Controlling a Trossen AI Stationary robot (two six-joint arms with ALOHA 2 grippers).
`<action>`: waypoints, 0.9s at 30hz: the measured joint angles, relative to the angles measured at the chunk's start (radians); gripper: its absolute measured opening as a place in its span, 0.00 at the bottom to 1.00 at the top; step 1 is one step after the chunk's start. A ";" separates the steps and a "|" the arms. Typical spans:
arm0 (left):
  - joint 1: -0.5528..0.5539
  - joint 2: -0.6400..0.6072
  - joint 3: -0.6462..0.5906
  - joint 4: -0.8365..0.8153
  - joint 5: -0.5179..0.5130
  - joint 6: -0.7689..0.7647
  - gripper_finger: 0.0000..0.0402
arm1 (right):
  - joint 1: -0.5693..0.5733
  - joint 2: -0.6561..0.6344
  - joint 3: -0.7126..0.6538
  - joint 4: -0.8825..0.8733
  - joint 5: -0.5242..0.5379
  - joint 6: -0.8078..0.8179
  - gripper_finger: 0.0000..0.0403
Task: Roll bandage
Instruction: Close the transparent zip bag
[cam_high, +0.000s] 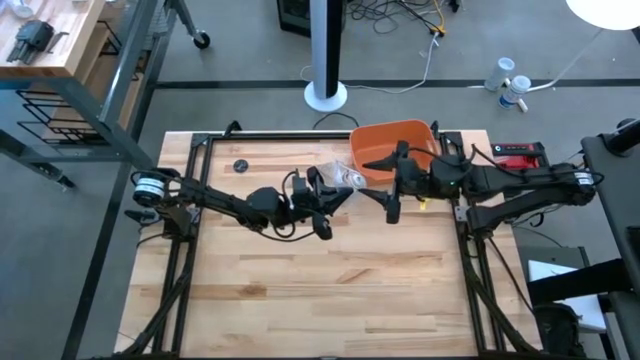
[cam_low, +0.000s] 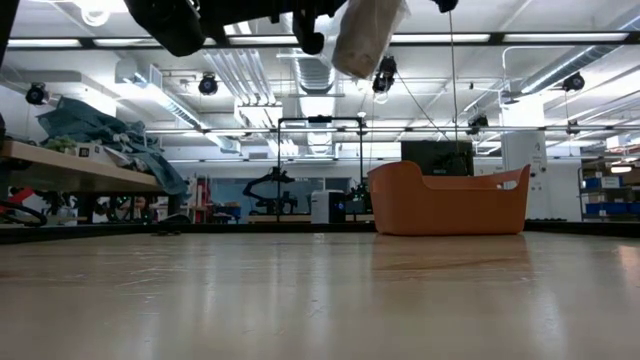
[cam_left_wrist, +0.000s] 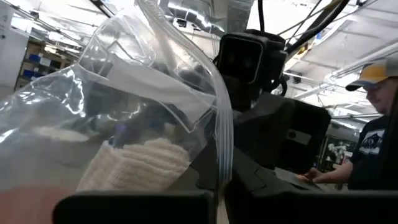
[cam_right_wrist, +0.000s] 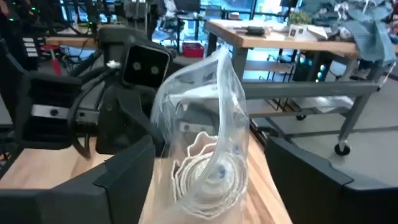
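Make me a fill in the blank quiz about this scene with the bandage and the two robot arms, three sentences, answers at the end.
1. The bandage is still rolled up inside a clear ___ wrapper.
2. In the low view, the wrapper hangs above the table, held ___ its surface.
3. The tub at the table's far edge is ___ in colour.

Missing words: plastic; off; orange

The pale wooden table carries an orange tub at its far edge and a small dark disc.
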 joint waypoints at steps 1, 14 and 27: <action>-0.002 0.000 0.000 0.000 0.001 0.003 0.00 | 0.000 0.006 0.000 0.005 0.018 0.000 0.67; -0.014 0.000 0.000 -0.015 0.018 0.028 0.00 | -0.002 0.026 0.001 0.015 0.040 -0.034 0.04; -0.015 0.000 0.000 -0.094 0.019 -0.028 0.09 | -0.002 -0.003 0.001 0.011 0.039 -0.033 0.00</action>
